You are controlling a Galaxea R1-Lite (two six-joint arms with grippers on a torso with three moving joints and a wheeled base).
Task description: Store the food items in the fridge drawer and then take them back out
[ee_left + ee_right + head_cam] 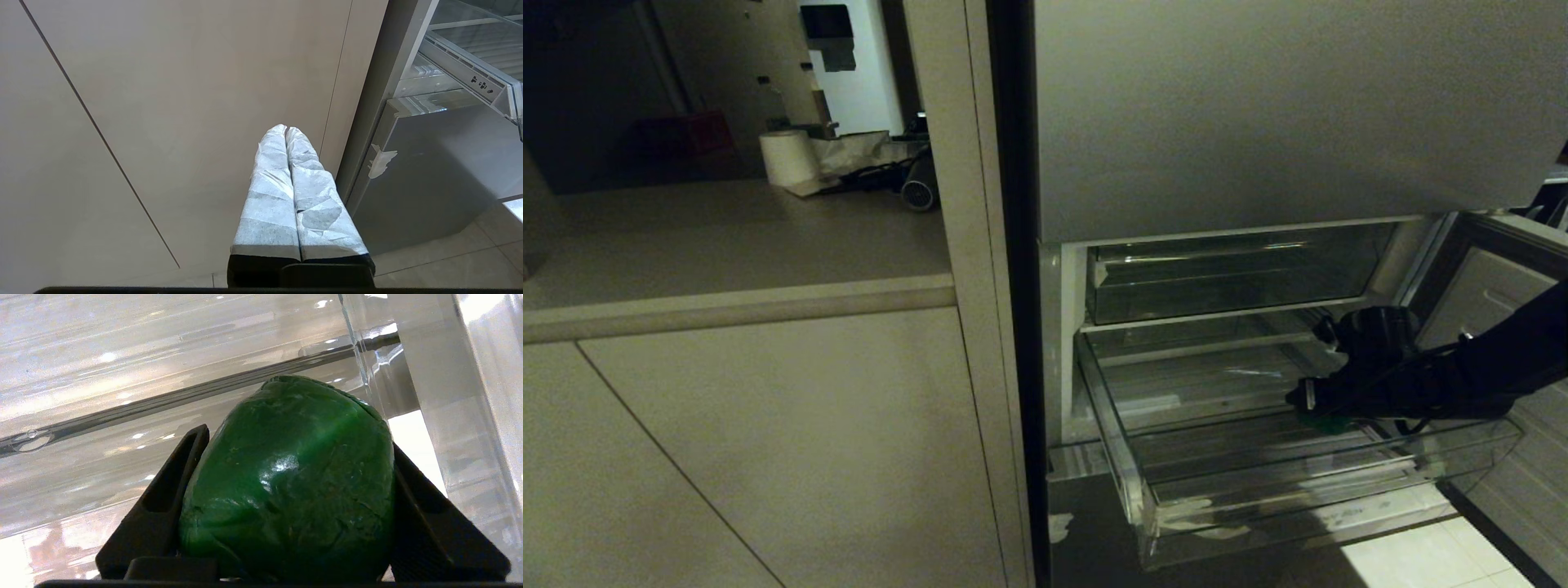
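The fridge drawer (pixel 1119 457) is pulled out, a clear bin with a ribbed floor (pixel 122 375) and white tape scraps on its front lip. My right gripper (pixel 1311 400) reaches in from the right, low over the drawer's right half. Its black fingers (pixel 175 486) press both sides of a glossy green pepper (pixel 294 477), which shows only as a green sliver (pixel 1331 423) in the head view. The right gripper (pixel 296 439) points toward the drawer's clear wall. My left gripper (pixel 286 128) hangs parked before the cabinet front, its white-wrapped fingers (pixel 269 196) pressed together with nothing between them.
A second clear drawer (pixel 1225 273) sits shut above the open one, under a grey fridge door panel (pixel 1298 106). An open door (pixel 1494 286) stands at the right. A grey lower front (pixel 429 171) lies below. At left, a counter (pixel 727 237) holds a paper roll (pixel 788 157).
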